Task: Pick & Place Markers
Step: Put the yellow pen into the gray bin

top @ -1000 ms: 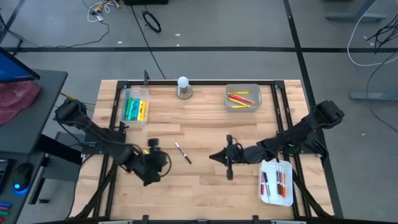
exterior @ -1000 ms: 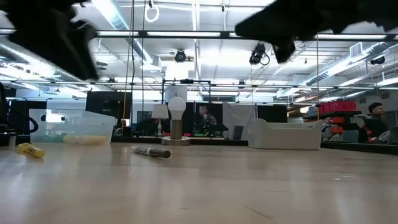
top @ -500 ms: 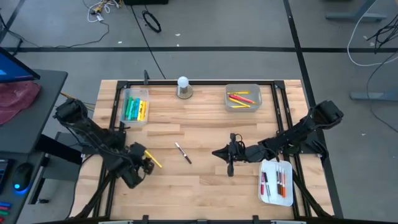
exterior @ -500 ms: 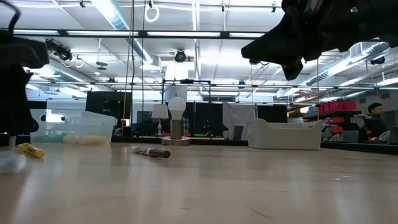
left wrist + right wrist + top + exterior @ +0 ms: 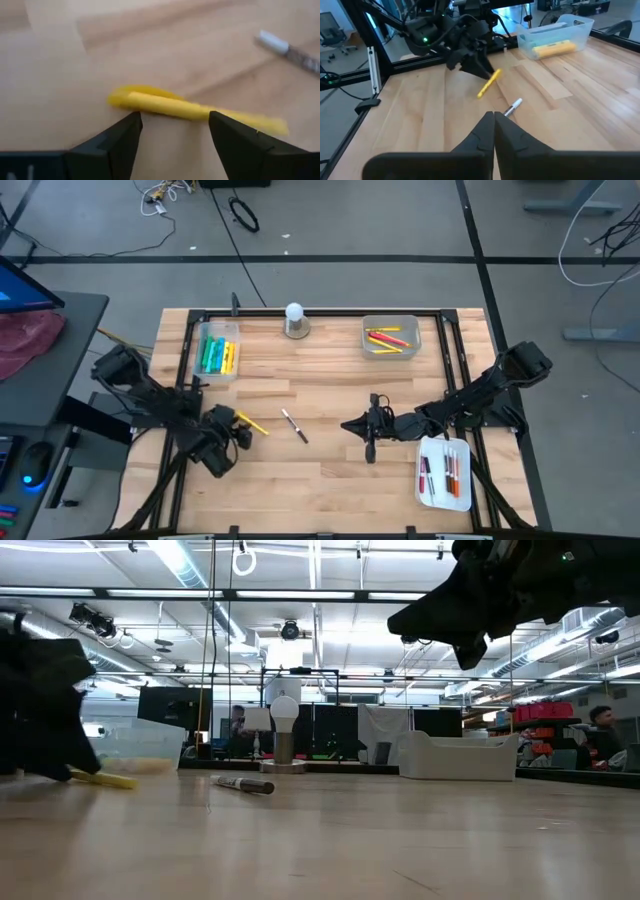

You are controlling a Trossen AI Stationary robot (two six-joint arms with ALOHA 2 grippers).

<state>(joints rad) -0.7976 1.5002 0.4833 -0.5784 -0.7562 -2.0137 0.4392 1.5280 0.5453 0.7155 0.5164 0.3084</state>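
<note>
A yellow marker (image 5: pixel 253 423) lies on the wooden table at the near left. My left gripper (image 5: pixel 236 430) is low over it and open, with a finger on either side of the marker's middle (image 5: pixel 170 106). A dark marker with a white end (image 5: pixel 294 425) lies flat near the table's middle, and no gripper touches it. My right gripper (image 5: pixel 345 427) hangs shut above the table, to the right of the dark marker, with nothing between its fingers (image 5: pixel 493 116). My left gripper comes at the yellow marker slanting down from the table's left, its open fingers lying across the marker's middle (image 5: pixel 175 107). The marker lies flat on the table. Blur keeps me from telling whether the fingertips (image 5: pixel 134 122) touch it.
A clear tray (image 5: pixel 218 350) with green and yellow markers stands at the far left. A grey tray (image 5: pixel 390 337) with red and yellow ones stands at the far right. A white tray (image 5: pixel 443 472) holds markers at the near right. A white ball on a base (image 5: pixel 294 320) stands at the far edge.
My left gripper has sunk to the table and drawn back toward the left edge, rolling about its own axis. This uncovered the yellow marker, which has slid a little toward the table's right and turned.
</note>
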